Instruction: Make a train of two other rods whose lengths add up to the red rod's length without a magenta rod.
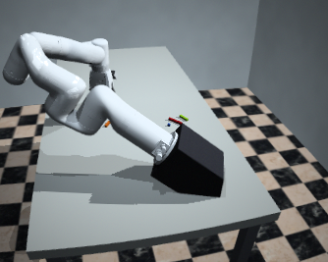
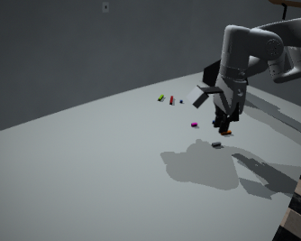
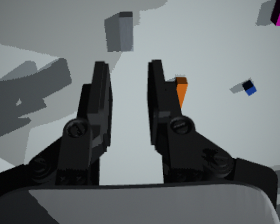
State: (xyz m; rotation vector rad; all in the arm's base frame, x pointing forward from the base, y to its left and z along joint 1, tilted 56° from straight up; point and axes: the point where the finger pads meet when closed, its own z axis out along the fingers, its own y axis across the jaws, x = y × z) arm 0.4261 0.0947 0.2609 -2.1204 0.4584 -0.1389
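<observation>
The black two-fingered gripper (image 3: 128, 66) hangs low over the pale grey table top (image 2: 103, 163) on the white jointed arm (image 1: 122, 116), fingers pointing down. Its jaws are drawn in narrow, with a strip of bare table showing between them in the wrist view and nothing gripped. Just outside one finger, on the table below it and not touching it, lies the short orange rod (image 3: 181, 91); in the exterior view the same rod (image 2: 226, 133) sits at the foot of the gripper. A tiny blue cube-like rod (image 3: 249, 87) lies a little beyond it to that side, apart from both. Ahead of the fingertips in the wrist view lies the stubby grey rod (image 3: 119, 31), separate from the gripper and from the orange rod, partly within the arm's shadow. Further out, at the frame's corner, is the small magenta rod (image 3: 275, 12), well apart from the others. Farthest away, grouped near one another, are the thin red rod (image 2: 171, 100), the lime rod (image 2: 160, 97) beside it and a second small blue rod (image 2: 181, 101), none of them touching.
</observation>
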